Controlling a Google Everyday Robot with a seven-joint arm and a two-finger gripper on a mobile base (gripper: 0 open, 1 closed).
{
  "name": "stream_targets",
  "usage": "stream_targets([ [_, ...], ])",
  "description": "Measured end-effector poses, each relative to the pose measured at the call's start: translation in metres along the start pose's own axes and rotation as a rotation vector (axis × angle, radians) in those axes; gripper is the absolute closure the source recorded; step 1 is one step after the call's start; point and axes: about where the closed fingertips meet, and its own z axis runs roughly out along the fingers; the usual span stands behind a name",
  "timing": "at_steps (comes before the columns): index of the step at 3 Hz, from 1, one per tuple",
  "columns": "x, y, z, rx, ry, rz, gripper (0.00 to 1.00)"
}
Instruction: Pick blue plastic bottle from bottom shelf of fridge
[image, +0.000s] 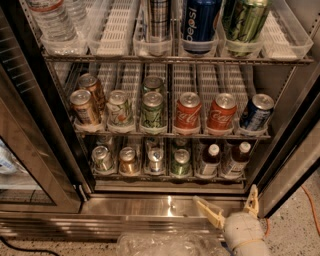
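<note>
The fridge (165, 206) stands open in front of me. Its bottom shelf (170, 177) holds four lanes of small cans on the left and two lanes of white-capped bottles on the right. The blue plastic bottle (235, 161), dark brown with a pale label, stands in the rightmost lane. A similar bottle with a darker label (209, 161) stands just left of it. My gripper (231, 206) is open and empty. It hovers outside the fridge, over the steel sill, below and in front of the two bottles.
The middle shelf holds soda cans, among them red Coca-Cola cans (188, 113). The top shelf holds tall cans and water bottles (52, 20). The glass door (30, 165) at left is closed. A clear plastic bag (170, 245) lies at the bottom edge. The right door frame (292, 165) is close to the gripper.
</note>
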Motion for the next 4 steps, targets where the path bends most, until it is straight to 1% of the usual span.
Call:
stream_targets([
  [1,0.015,-0.009,0.012,0.011,-0.010,0.022,0.00],
  [2,0.030,-0.020,0.021,0.038,-0.015,0.028,0.00],
  [3,0.047,-0.047,0.026,0.088,-0.062,0.034,0.00],
  [4,0.047,-0.047,0.026,0.088,-0.062,0.034,0.00],
])
